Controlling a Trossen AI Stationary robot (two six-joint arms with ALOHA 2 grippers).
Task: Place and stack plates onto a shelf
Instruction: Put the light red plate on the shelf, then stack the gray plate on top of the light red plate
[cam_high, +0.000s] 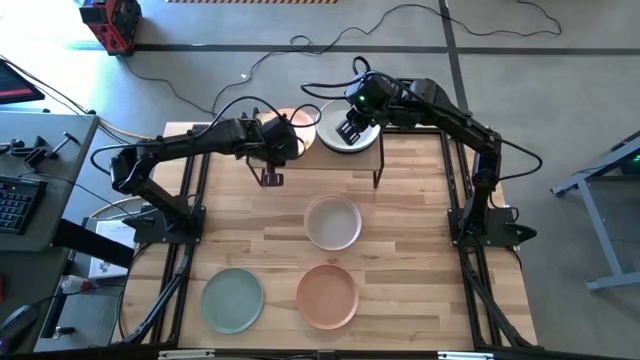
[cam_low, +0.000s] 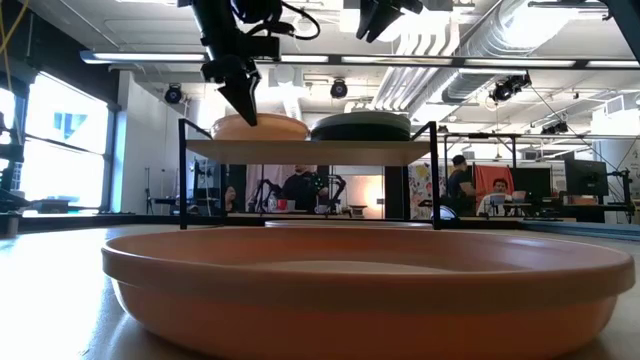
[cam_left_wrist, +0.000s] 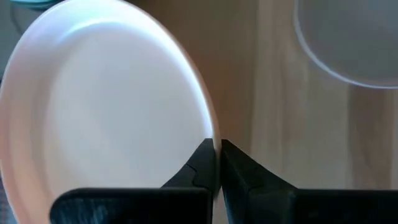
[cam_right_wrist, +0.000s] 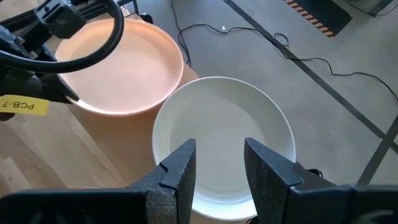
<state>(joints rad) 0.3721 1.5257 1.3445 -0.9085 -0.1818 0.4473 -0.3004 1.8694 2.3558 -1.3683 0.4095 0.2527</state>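
your shelf (cam_high: 300, 155) at twelve o'clock is full: a peach plate (cam_high: 298, 127) and a whitish plate (cam_high: 345, 135) cover it, with the left tool (cam_high: 268, 148) and right tool (cam_high: 348, 128) crowding above. mid-desk (cam_high: 420, 230) lies a pale plate (cam_high: 332, 221); at six, a sage plate (cam_high: 232, 299) and a terracotta plate (cam_high: 327, 295). bare desk runs toward three.

Shelf (cam_high: 318, 158) with two plate stacks (cam_high: 350, 135)

dark jointed arms, black cables — blocky fingers (cam_right_wrist: 179, 174)
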